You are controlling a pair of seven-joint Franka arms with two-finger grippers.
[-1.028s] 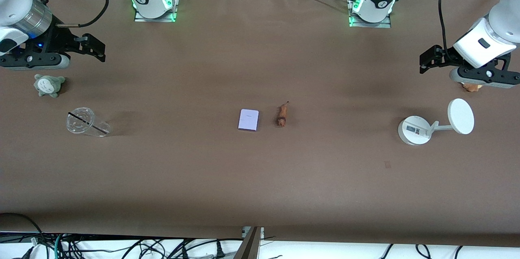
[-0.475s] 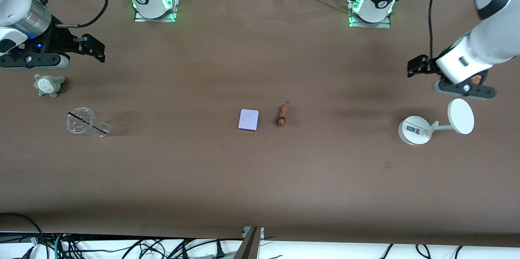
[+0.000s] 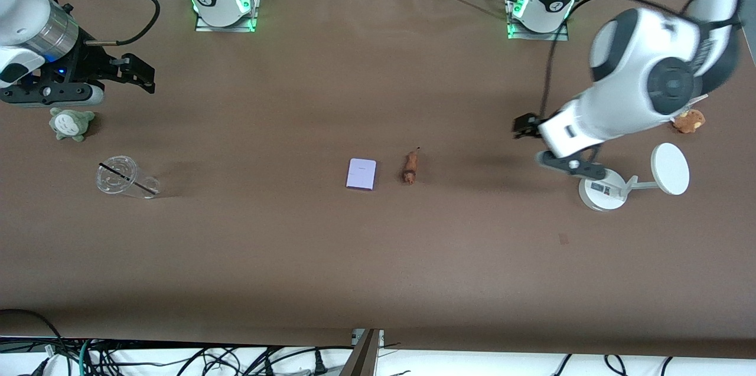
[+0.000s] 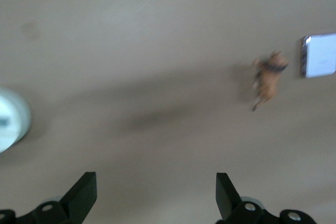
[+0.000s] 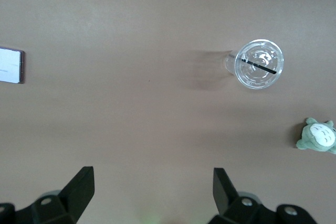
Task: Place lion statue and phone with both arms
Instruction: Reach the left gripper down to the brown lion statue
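The lion statue (image 3: 410,167), a tiny reddish-brown figurine, lies on the brown table near its middle. The phone (image 3: 361,174), a flat lavender-white rectangle, lies beside it toward the right arm's end. My left gripper (image 3: 524,127) is open and empty, over bare table between the lion statue and the white stand. Its wrist view shows the lion statue (image 4: 269,77) and the phone (image 4: 320,56) ahead of the open left gripper (image 4: 155,182). My right gripper (image 3: 142,74) is open and empty over the table at the right arm's end. In its wrist view the right gripper (image 5: 152,179) is well apart from the phone's edge (image 5: 10,65).
A clear plastic cup (image 3: 124,177) stands upright and a grey-green plush (image 3: 71,123) sits near the right gripper. A white round-based stand (image 3: 605,187) with a disc and a brown plush (image 3: 688,121) are at the left arm's end.
The left arm has swung from its end of the table toward the middle, and the brown plush now shows. The right gripper has barely moved.
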